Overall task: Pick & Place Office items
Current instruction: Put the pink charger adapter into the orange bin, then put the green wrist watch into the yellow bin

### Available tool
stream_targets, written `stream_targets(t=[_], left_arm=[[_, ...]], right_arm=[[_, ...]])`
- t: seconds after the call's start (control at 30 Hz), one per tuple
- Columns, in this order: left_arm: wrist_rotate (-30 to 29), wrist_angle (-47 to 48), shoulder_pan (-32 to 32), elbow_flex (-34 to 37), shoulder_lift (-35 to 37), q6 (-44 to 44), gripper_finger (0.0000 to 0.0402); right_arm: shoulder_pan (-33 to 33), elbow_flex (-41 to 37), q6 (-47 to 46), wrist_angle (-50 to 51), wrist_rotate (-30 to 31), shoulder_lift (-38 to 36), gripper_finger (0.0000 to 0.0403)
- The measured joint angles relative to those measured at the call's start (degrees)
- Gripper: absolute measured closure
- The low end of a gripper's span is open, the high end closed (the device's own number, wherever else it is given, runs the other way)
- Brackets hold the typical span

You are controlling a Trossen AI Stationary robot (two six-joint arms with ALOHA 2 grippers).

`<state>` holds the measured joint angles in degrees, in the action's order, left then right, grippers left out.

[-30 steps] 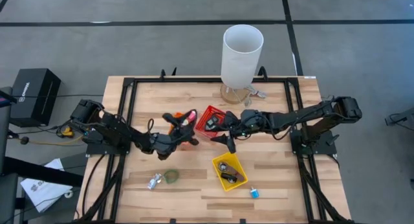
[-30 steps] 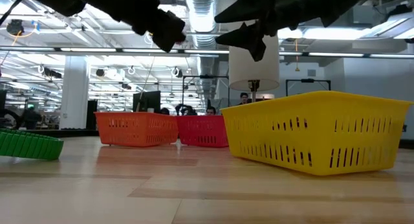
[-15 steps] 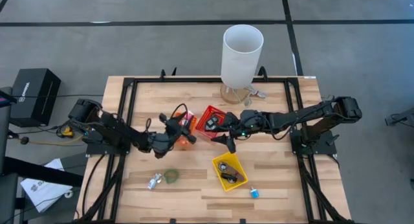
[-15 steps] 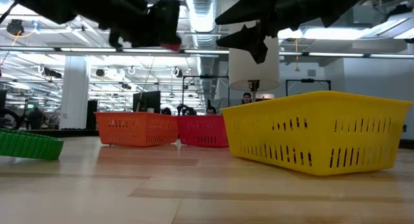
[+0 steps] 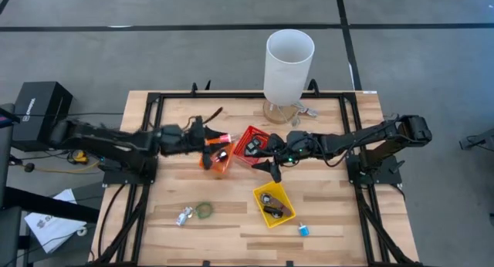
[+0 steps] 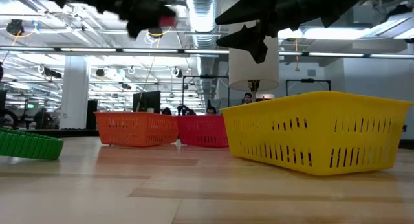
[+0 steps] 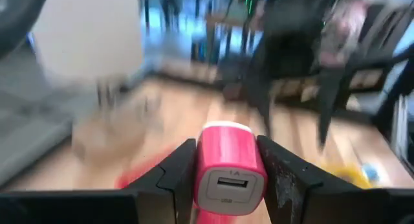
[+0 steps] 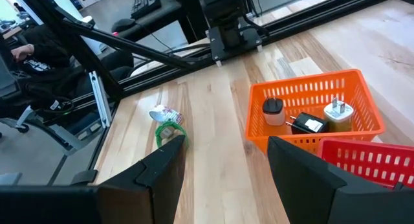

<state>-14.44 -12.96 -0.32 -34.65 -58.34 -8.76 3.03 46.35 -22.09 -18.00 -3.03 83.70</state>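
**Kid:** How much is put away?

**Pal:** Some things sit in the orange basket [image 8: 304,104], some in the yellow basket [image 5: 274,203]. The left fingers [image 7: 226,166] squeeze a pink charger block [image 7: 229,172] over the orange basket, at ten o'clock from the yellow one.

**Kid:** What's left?

**Pal:** On the tabletop [image 5: 324,136], a green ring [image 5: 204,211], a silvery clip [image 5: 184,216], and a blue block [image 5: 303,229] at five o'clock. The right fingers [image 8: 223,166] hang spread apart, holding nothing.

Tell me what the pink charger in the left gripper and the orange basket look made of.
Pink charger: likely glossy moulded plastic, smooth with soft highlights and a USB slot. Orange basket: probably plastic, with thin slatted walls in one even colour; coated metal cannot be ruled out.
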Motion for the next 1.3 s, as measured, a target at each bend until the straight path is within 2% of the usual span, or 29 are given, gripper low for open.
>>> stream_targets(t=[0.07, 0.17, 0.3, 0.47, 0.67, 0.77, 0.93, 1.3], left_arm=[[3.8, 9.2, 3.0, 0.0, 2.4, -3.8, 0.027], [4.8, 20.5, 4.9, 0.0, 4.1, -5.2, 0.027], [5.3, 28.2, 4.4, 0.2, 1.8, -2.5, 0.0268], [4.3, 28.1, 3.5, 0.7, -5.7, -2.1, 0.0266], [-1.7, 28.2, 3.5, 0.7, -13.0, -2.0, 0.0266], [-0.3, 28.6, 3.5, 0.7, -14.4, -2.0, 0.0264], [-3.2, 28.3, 3.5, 0.7, -16.4, -2.5, 0.0256], [-1.7, 27.9, 3.5, 0.7, -17.3, -2.7, 0.0221]], right_arm=[[0.0, 0.0, 0.0, 0.0, 0.0, 0.0, 0.0194], [0.0, 0.0, 0.0, -0.2, 0.0, 0.0, 0.0194], [0.0, 0.0, 0.1, -0.2, 0.0, 0.0, 0.0194], [-0.1, 0.0, 0.2, -0.2, 0.0, 0.0, 0.0194], [-0.1, 0.0, 0.1, -0.2, 0.0, 0.0, 0.0194], [-0.1, 0.0, 0.2, -0.2, 0.0, 0.0, 0.0194], [-0.2, 0.0, 0.1, -0.1, 0.0, 0.0, 0.0194], [-0.1, 0.0, 0.0, 0.0, 0.0, 0.0, 0.0194]])
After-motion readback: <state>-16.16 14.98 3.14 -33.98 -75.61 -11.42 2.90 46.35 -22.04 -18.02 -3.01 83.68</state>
